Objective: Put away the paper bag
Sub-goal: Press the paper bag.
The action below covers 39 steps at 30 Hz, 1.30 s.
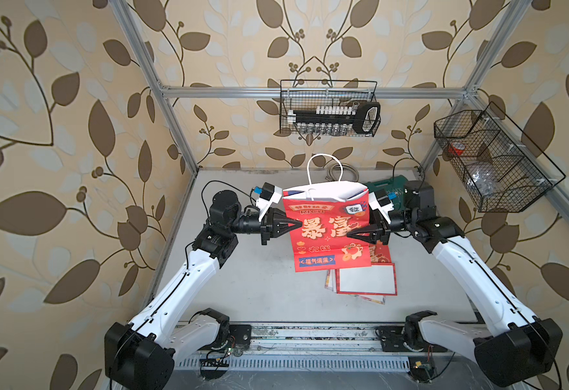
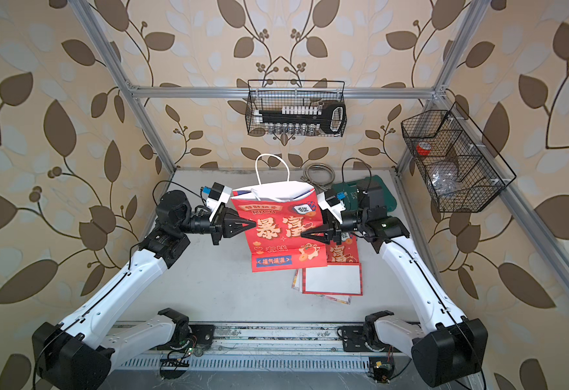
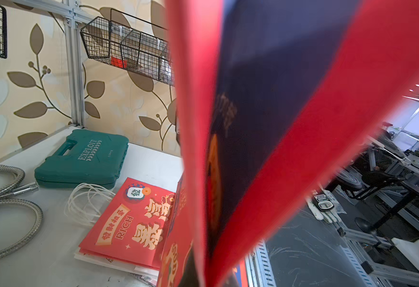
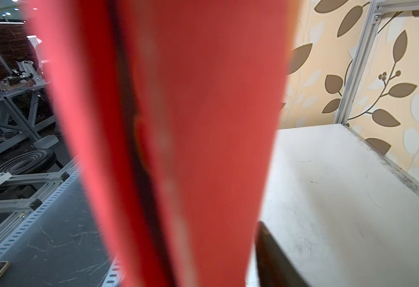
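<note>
In both top views a red paper bag [image 1: 327, 229] [image 2: 283, 233] with white cord handles hangs upright above the table, between my two grippers. My left gripper [image 1: 299, 224] [image 2: 253, 224] is shut on the bag's left edge. Seen from the left wrist, the bag [image 3: 278, 124] fills the middle of the picture and hides the jaws. My right gripper [image 1: 350, 234] [image 2: 304, 233] is at the bag's right edge. The right wrist view has the bag [image 4: 191, 124] in the middle and one dark finger [image 4: 275, 261] standing off to its side, so these jaws are open around the edge.
Flat red bags [image 1: 367, 277] [image 3: 128, 223] lie stacked on the table under the hanging bag. Behind them are a green tool case [image 1: 389, 189] [image 3: 84, 159] and a coiled metal hose [image 1: 342, 172] [image 3: 9, 203]. Wire baskets hang on the back wall [image 1: 330, 108] and the right wall [image 1: 492, 162].
</note>
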Available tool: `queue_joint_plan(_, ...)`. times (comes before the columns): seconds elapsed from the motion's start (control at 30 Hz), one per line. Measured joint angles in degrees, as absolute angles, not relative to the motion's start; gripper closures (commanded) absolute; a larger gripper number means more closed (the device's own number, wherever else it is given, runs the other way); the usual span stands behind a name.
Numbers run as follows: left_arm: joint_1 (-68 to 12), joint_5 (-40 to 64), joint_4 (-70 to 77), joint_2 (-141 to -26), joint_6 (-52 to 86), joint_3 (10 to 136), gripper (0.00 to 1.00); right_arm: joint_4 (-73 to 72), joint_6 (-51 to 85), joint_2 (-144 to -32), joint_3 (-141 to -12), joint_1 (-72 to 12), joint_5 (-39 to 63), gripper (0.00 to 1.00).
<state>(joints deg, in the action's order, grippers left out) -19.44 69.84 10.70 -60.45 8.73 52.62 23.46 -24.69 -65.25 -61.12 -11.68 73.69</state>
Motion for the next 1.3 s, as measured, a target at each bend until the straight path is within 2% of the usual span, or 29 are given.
queue_joint_plan(0.07,-19.42,70.50,8.95,-60.45,7.81,53.52,1.00,23.77,-25.23,-63.35,-59.90,-10.83,72.62,0.37)
queue_joint_plan(0.23,-19.40,70.91,7.79,-60.45,7.55,54.24,1.00,24.25,-25.54,-61.76,-57.08,-10.33,71.61,0.54)
queue_joint_plan(0.27,-19.40,70.98,7.70,-60.49,7.57,54.24,1.00,24.34,-25.34,-61.98,-56.88,-10.33,71.70,0.60)
queue_joint_plan(0.37,-19.40,70.96,7.35,-60.53,7.62,54.33,1.00,24.56,-25.08,-62.54,-56.66,-10.20,72.03,0.99)
queue_joint_plan(0.47,-19.40,70.96,7.03,-60.58,7.66,54.92,1.00,24.64,-24.91,-62.52,-56.66,-10.20,72.58,1.00)
queue_joint_plan(0.5,-19.40,70.96,7.01,-60.58,7.66,55.05,1.00,24.64,-24.88,-62.52,-56.66,-10.20,72.69,0.96)
queue_joint_plan(0.53,-19.40,70.94,6.92,-60.58,7.66,55.22,1.00,24.71,-24.73,-62.52,-56.66,-10.07,72.84,0.66)
queue_joint_plan(0.57,-19.40,70.91,6.63,-60.58,7.64,55.42,1.00,24.75,-24.67,-62.48,-56.66,-9.98,72.71,0.49)
queue_joint_plan(0.67,-19.40,70.50,5.96,-60.58,7.49,56.07,1.00,25.04,-24.99,-61.80,-56.66,-9.52,71.24,0.33)
queue_joint_plan(0.83,-18.48,69.36,1.30,-60.58,4.95,57.49,1.00,24.64,-24.12,-57.28,-56.51,-6.98,67.40,0.26)
queue_joint_plan(0.97,-16.01,67.16,-2.00,-60.36,3.95,57.98,1.00,24.73,-23.29,-51.40,-56.27,-4.34,63.48,0.15)
queue_joint_plan(1.13,-14.15,65.58,-3.05,-59.59,4.08,58.00,1.00,27.20,-27.11,-46.59,-52.31,-3.95,56.55,0.12)
queue_joint_plan(1.3,-14.17,65.98,-1.61,-58.48,6.44,58.33,1.00,29.39,-31.79,-48.75,-46.98,-4.34,51.31,0.09)
